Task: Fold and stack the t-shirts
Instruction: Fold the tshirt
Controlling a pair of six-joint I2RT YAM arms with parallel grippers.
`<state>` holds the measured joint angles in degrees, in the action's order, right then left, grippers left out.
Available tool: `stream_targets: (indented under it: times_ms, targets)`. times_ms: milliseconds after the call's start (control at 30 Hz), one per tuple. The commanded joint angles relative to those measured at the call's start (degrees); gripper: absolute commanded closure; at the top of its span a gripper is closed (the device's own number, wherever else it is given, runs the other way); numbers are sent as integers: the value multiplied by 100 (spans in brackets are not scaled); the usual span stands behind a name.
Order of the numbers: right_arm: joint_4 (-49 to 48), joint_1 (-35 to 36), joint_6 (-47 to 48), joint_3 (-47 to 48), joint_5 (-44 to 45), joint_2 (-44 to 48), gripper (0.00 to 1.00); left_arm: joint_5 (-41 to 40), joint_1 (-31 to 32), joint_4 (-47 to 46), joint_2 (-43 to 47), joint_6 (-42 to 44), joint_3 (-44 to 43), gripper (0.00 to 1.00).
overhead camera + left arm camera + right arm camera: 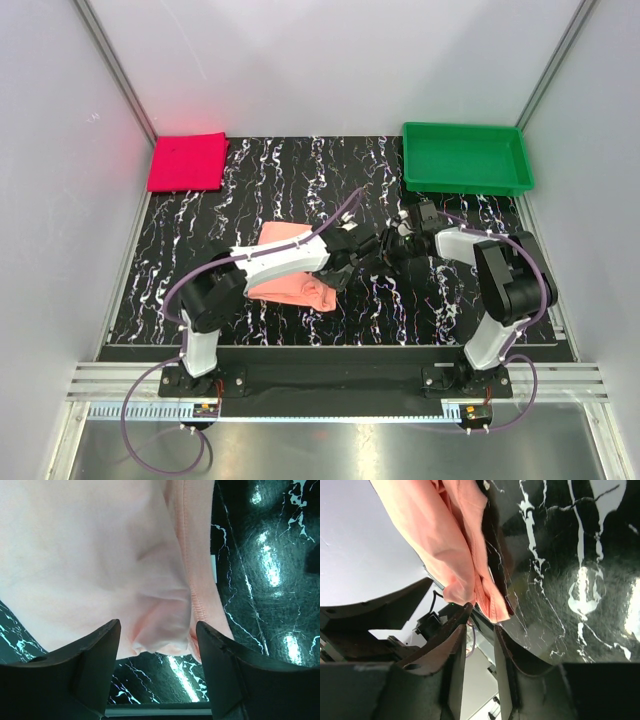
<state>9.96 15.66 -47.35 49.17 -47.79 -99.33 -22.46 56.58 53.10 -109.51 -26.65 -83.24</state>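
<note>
A salmon-pink t-shirt point(288, 284) lies crumpled on the black marbled table point(440, 300), partly under my left arm. A magenta-red t-shirt point(187, 161) lies folded flat at the back left corner. My left gripper point(350, 262) is low at the pink shirt's right edge. In its wrist view the left gripper point(157, 635) is open, and a hemmed corner of the pink shirt point(165, 630) lies between the fingertips without being pinched. My right gripper point(387, 247) faces it from the right. Its jaws point(481, 627) stand narrowly open with nothing in the gap, short of the pink shirt point(445, 545) lying on the table.
A green plastic tray point(515, 160) stands at the back right corner. White walls close in the table at the back and on both sides. The two grippers are close together near the table's middle.
</note>
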Motion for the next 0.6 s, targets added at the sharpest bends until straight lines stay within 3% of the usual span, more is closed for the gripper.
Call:
stream_targets:
  times_ms: [0,233,333,367,433,567]
  targets:
    - [-494,16,-230,5,-292,-174,66,-198,46,-107,-131,134,-219,34]
    - [-741,218,-432,312,-380,-543,74,145,55,-230,-97,82,-70,58]
    - [-880,358,-634,497,-345,-710,80,233,55,-239,-79,38,-8,76]
    - [-942,385,-704,523,-328,-780,82,207,55,-221,-79,29,1,89]
    - [-1178,446,-897,602,-310,-860,87,146,55,-143,-35,-50,1,100]
    - [-1233,675,-1100,752,-108,-1044,96,-4,46,-98,438,-191,54,100]
